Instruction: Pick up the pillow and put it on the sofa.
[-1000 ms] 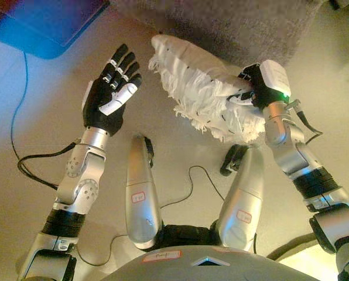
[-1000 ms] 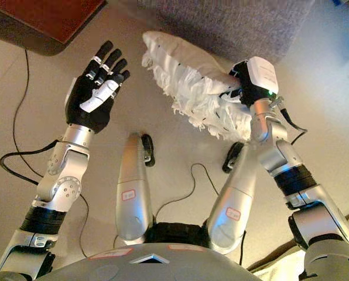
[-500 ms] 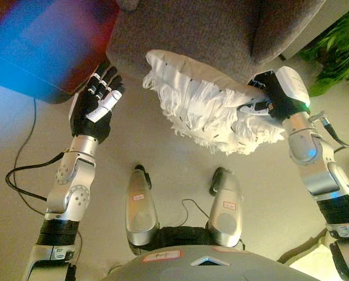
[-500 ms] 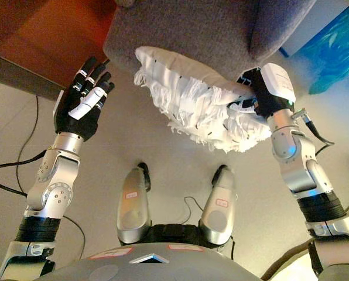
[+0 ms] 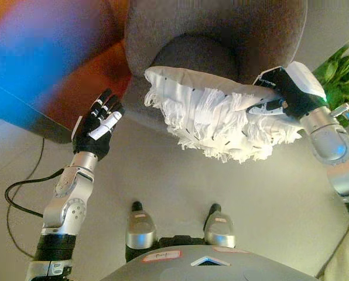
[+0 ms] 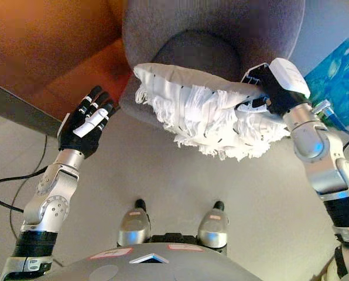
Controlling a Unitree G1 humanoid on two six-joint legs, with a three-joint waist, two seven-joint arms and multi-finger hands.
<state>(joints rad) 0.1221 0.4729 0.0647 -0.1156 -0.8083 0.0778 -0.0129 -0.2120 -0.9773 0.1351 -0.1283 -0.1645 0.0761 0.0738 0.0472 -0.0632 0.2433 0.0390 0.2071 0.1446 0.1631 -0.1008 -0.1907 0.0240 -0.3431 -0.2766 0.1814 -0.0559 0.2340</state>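
right hand (image 5: 283, 99), upper right of the frame, is clenched on the right end of the pillow (image 5: 215, 117); its fingers pinch the cloth edge. the pillow is white with a fringed underside, held clear of the floor (image 5: 180, 181) and stretching toward the centre of the frame. it lies across the front edge of the grey sofa (image 5: 221, 35), whose seat and curved back fill the top centre. whether it touches the seat front i cannot tell.

left hand (image 5: 98, 126), left of centre, is released: fingers straight, palm up, holding nothing, well apart from the pillow's left end. a reddish-brown piece of furniture (image 6: 40, 52) fills the upper left behind it.

judgement: step in hand is the carry onto the seat; pickup looks done, placing not yet.

to do it well:
- keep the pinch firm; only one end is held, so the free left end will sag and swing.
- lift that sagging fringe over the seat lip before going forward, or it may catch and fold under.
- bring the left hand under the free end for support.
- let go only once most of the pillow sits on the cushion, well back from the edge.
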